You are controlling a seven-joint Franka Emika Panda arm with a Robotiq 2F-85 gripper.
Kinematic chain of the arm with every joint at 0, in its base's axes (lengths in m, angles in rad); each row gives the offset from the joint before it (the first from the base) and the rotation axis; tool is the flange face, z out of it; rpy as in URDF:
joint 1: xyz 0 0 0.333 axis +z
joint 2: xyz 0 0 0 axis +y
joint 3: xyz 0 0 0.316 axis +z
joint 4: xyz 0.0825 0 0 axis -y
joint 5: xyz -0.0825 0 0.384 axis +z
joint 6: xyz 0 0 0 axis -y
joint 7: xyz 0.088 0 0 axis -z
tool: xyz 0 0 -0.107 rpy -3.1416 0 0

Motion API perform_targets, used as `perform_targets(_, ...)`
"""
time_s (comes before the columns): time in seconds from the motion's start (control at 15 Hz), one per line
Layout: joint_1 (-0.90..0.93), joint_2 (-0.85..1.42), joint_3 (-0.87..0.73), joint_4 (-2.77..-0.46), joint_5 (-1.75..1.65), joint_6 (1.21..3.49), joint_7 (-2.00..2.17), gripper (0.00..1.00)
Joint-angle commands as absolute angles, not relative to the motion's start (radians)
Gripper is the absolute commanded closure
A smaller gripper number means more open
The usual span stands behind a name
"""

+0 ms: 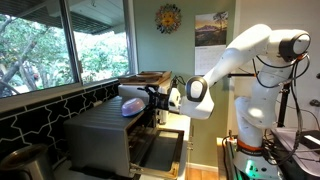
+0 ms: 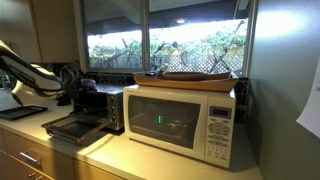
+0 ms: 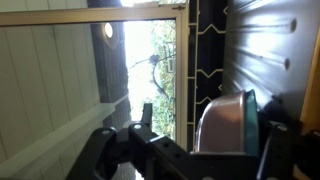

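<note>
My end effector (image 3: pixel 206 112) is standing wide around the metal bowl (image 3: pixel 225 125), which is resting atop the toaster oven (image 1: pixel 100 135); placement seems done, withdrawal pending.

A: Arm (image 1: pixel 250 55) white, fingers (image 3: pixel 146 114) black. Bowl (image 3: pixel 225 122)?
B: Dusty pink with a teal edge in the wrist view; bluish-purple sheen in an exterior view. Toaster oven (image 1: pixel 105 135) steel grey.
A: Backsplash (image 1: pixel 40 115)?
B: Black tiles, pale grout, angular pattern. Wall (image 1: pixel 150 45) sage green, sun ornament (image 1: pixel 168 17) yellow.
A: Microwave (image 2: pixel 180 120)?
B: White, dark display. Tray (image 2: pixel 195 78) brown wood. Desk (image 2: pixel 150 162) pale cream.
</note>
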State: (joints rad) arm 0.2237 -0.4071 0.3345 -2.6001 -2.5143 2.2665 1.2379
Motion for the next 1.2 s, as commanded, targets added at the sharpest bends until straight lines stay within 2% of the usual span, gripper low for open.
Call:
perform_targets(0.0,0.256,-0.387,0.201,-2.541,-2.503,2.405,1.124,0.00)
perform_targets(0.73,0.261,-0.400,-0.001,-2.389,-2.358,2.782,0.968,0.00)
perform_targets(1.13,0.212,-0.405,-0.018,-2.387,-2.097,2.900,0.720,0.00)
